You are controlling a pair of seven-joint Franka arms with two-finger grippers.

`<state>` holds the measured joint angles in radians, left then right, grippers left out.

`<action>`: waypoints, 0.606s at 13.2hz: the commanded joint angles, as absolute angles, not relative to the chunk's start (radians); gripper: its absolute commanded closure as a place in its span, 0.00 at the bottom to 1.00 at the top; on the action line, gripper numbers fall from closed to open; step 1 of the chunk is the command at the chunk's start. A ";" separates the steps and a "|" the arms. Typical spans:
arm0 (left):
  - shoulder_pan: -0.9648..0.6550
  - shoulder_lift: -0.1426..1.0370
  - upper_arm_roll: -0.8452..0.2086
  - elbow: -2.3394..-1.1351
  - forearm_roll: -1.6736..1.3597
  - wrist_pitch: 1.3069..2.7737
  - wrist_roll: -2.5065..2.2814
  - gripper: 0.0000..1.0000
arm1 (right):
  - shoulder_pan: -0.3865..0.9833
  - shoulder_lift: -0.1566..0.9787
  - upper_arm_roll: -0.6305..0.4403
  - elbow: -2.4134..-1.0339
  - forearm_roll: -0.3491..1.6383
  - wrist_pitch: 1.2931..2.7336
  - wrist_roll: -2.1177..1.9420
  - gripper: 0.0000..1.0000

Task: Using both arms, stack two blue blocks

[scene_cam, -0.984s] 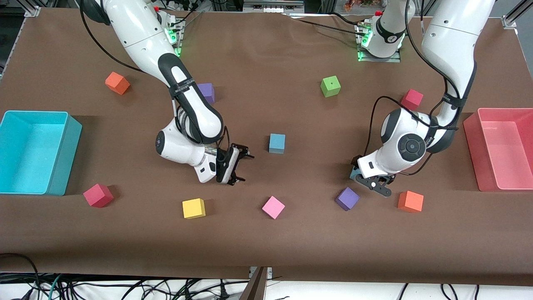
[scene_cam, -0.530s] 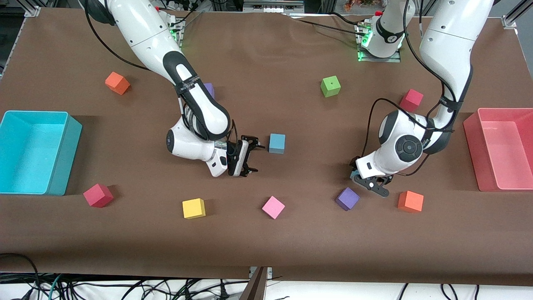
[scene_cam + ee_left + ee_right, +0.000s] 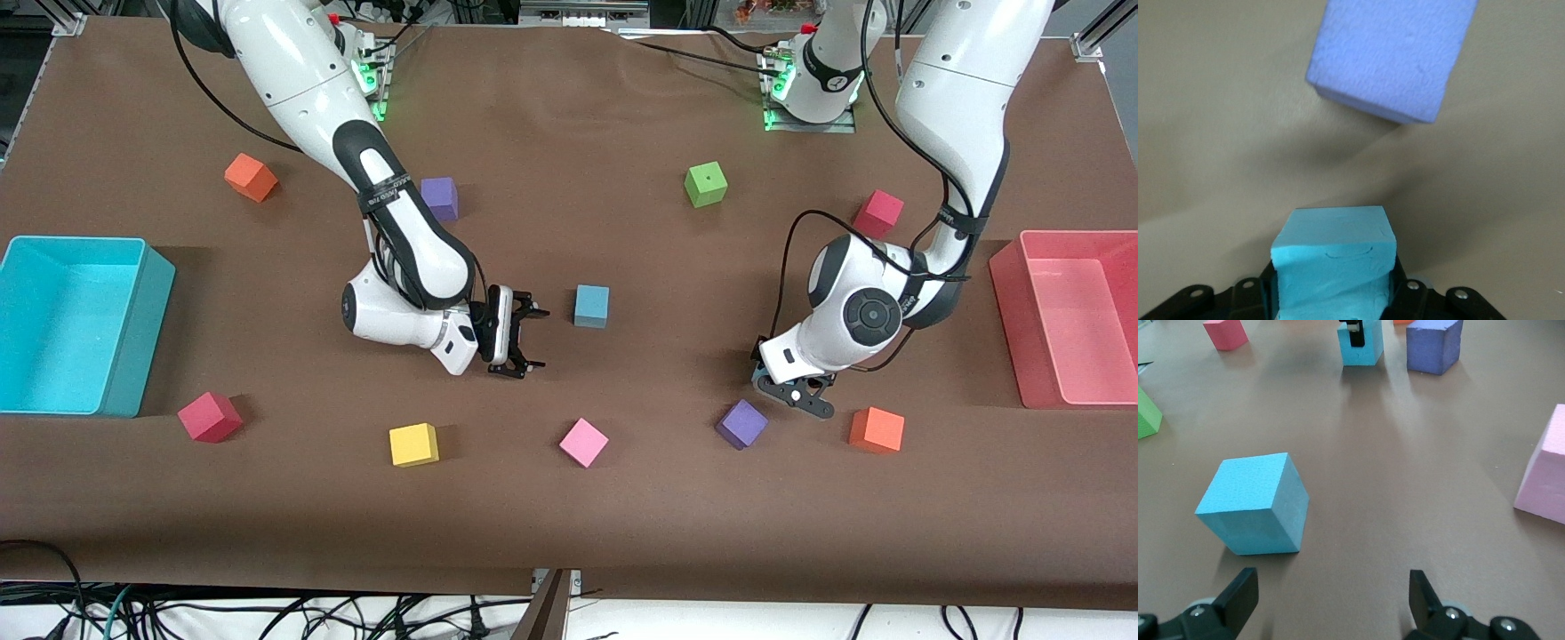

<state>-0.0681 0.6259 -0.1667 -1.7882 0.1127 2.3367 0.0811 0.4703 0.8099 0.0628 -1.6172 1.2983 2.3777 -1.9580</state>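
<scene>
One blue block (image 3: 591,306) sits on the table near the middle; it also shows in the right wrist view (image 3: 1255,505). My right gripper (image 3: 524,342) is open and empty, low beside this block toward the right arm's end, a short gap away; its fingers (image 3: 1239,595) stand wide apart. My left gripper (image 3: 782,389) is shut on the second blue block (image 3: 1335,267), low by the purple block (image 3: 741,423). That held block is mostly hidden by the hand in the front view.
Purple block (image 3: 1391,57) lies close ahead of the left gripper. Orange block (image 3: 877,429), pink block (image 3: 583,442), yellow block (image 3: 413,444), red blocks, green block (image 3: 706,184) lie scattered. Cyan bin (image 3: 133,320) and pink bin (image 3: 1009,311) stand at the table's ends.
My right gripper has swung toward the free blue block and turned to face it, then eased back slightly. The left gripper has shifted only a little with its block.
</scene>
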 commanded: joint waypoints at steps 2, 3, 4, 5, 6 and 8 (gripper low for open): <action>-0.089 0.601 -0.166 -1.795 0.123 2.250 -0.072 0.70 | 0.468 0.821 0.074 -1.634 1.422 2.368 -2.104 0.00; -0.098 0.601 -0.166 -1.795 0.123 2.240 -0.099 0.70 | 0.468 0.827 0.074 -1.634 1.436 2.365 -2.112 0.00; -0.100 0.600 -0.166 -1.795 0.123 2.234 -0.132 0.70 | 0.468 0.830 0.074 -1.634 1.449 2.349 -2.121 0.00; -0.100 0.595 -0.166 -1.793 0.123 2.226 -0.161 0.70 | 0.471 0.833 0.074 -1.634 1.471 2.347 -2.135 0.00; -0.100 0.585 -0.166 -1.792 0.123 2.220 -0.188 0.70 | 0.477 0.838 0.074 -1.634 1.494 2.347 -2.147 0.00; -0.101 0.555 -0.198 -1.776 0.121 2.157 -0.253 0.69 | 0.485 0.845 0.074 -1.632 1.531 2.349 -2.180 0.00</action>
<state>-0.0923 0.6038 -0.1784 -1.7823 0.1127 2.2229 -0.1842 0.4795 0.8421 0.0672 -1.6263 1.4844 2.3512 -2.1313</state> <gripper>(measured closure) 0.423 0.000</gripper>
